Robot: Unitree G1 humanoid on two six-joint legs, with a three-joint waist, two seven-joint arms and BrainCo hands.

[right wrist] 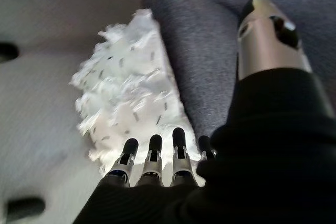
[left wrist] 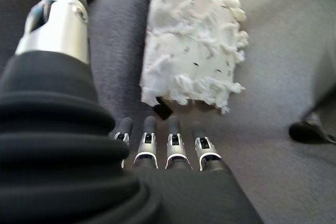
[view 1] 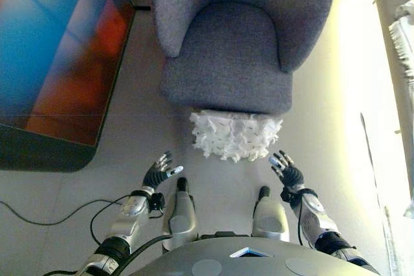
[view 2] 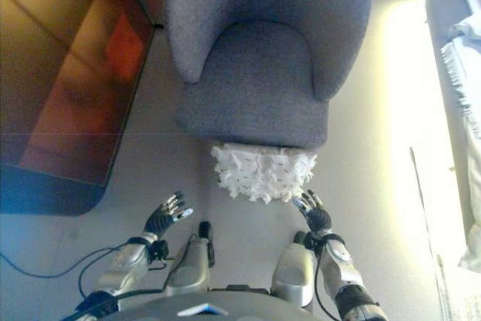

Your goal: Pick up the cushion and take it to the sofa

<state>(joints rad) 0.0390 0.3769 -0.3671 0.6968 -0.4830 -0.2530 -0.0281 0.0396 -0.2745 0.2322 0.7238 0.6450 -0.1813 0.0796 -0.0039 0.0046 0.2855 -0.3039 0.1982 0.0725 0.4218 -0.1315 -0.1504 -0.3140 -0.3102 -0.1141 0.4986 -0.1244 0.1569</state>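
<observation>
A white, shaggy cushion [view 1: 234, 135] lies on the floor, leaning against the front of the grey sofa chair [view 1: 233, 63]. It shows too in the left wrist view as the cushion [left wrist: 194, 45] and in the right wrist view as the cushion [right wrist: 128, 103]. My left hand [view 1: 159, 172] hovers open to the cushion's lower left, a short way off. At the cushion's lower right corner my right hand [view 1: 285, 168] is open, fingertips close to the fringe. Neither hand holds anything.
A large dark-framed glossy surface is to the left. A bright strip of floor [view 1: 362, 95] runs along the right, with pale cloth [view 1: 404, 37] at the far right edge.
</observation>
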